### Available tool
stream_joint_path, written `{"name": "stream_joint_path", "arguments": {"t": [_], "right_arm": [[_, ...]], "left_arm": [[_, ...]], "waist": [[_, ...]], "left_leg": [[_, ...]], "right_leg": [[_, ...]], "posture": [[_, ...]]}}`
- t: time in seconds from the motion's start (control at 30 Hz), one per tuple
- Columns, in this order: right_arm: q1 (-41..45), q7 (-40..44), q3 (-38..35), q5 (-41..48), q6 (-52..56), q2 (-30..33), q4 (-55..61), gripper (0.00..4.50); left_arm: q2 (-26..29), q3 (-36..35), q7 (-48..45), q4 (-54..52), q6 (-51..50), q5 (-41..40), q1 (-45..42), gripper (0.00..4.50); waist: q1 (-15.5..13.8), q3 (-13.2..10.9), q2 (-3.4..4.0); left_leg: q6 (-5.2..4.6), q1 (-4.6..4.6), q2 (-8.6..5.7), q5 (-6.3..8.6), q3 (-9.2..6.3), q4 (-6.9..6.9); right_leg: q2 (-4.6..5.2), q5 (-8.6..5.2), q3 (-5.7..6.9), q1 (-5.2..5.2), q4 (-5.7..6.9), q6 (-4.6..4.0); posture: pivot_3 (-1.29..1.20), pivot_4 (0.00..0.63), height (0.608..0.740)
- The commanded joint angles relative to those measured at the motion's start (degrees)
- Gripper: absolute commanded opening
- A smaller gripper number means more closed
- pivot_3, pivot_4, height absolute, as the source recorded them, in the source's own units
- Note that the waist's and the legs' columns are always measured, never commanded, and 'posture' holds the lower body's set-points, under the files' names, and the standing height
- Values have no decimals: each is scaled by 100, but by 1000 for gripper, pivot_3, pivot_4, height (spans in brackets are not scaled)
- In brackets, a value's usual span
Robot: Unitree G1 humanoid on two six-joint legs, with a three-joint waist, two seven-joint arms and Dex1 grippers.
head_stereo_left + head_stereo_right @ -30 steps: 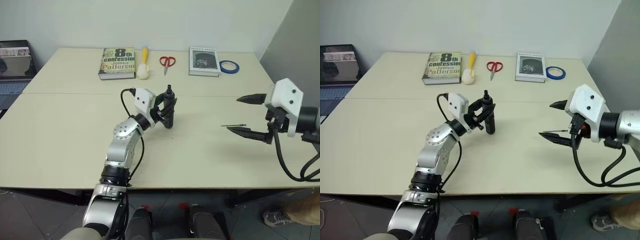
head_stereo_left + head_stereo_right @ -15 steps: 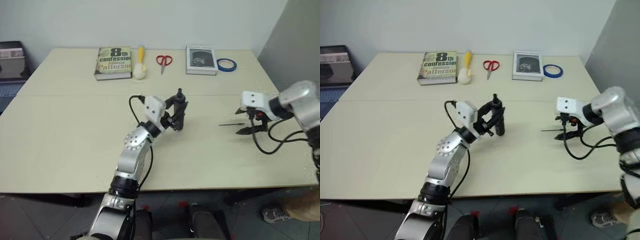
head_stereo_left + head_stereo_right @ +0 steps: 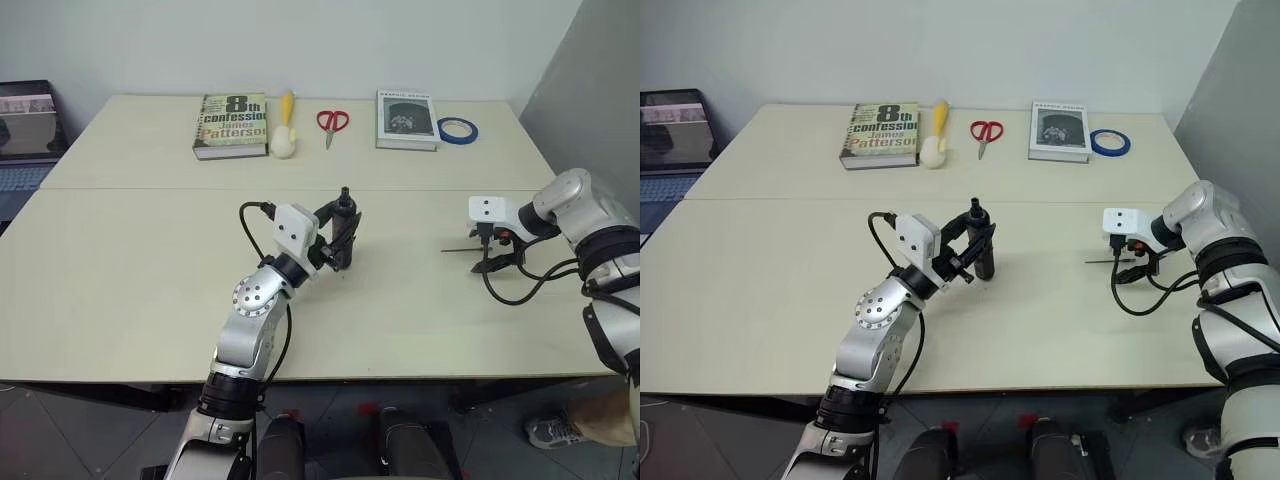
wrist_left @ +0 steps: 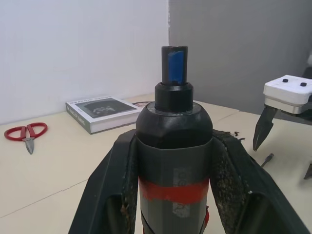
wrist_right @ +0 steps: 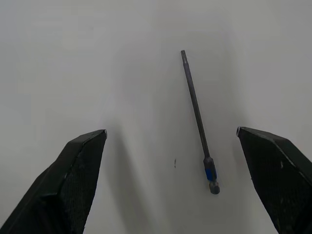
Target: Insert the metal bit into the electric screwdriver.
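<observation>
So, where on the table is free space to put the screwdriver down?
Bare table lies to the robot's left of the electric screwdriver, and between it and the metal bit. The far edge is crowded: book, brush, scissors, second book, tape roll.

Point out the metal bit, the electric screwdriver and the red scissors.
metal bit [image 5: 195,106]: right wrist view, middle of the thin shaft.
electric screwdriver [image 4: 173,146]: left wrist view, dark body above the red band.
red scissors [image 3: 333,121]: left eye view, the red handles.
</observation>
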State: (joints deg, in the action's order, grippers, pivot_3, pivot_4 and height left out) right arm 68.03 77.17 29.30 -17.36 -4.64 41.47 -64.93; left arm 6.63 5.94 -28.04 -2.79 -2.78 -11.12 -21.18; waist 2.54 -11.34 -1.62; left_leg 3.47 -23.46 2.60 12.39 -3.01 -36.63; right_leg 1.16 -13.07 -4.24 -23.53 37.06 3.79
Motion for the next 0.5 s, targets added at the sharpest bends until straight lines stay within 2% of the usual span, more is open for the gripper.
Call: {"name": "stream_joint_path", "arguments": {"t": [0.03, 0.5], "right_arm": [[275, -183, -45, -280, -161, -94, -319, 4500], [534, -599, -2, -1000, -38, -412, -1055, 4500]], "left_arm": [[12, 24, 42, -474, 9, -30, -42, 1653], [168, 20, 161, -728, -187, 0, 3, 1653]], "waist": [[4, 0, 0], [35, 0, 2]], "left_leg": [[0, 1, 0, 0, 0, 0], [0, 1, 0, 0, -1, 1]], "right_leg": [[0, 0, 0, 0, 1, 0], [0, 1, 0, 0, 2, -1]], "posture": [[0, 150, 740], [0, 150, 740]]}}
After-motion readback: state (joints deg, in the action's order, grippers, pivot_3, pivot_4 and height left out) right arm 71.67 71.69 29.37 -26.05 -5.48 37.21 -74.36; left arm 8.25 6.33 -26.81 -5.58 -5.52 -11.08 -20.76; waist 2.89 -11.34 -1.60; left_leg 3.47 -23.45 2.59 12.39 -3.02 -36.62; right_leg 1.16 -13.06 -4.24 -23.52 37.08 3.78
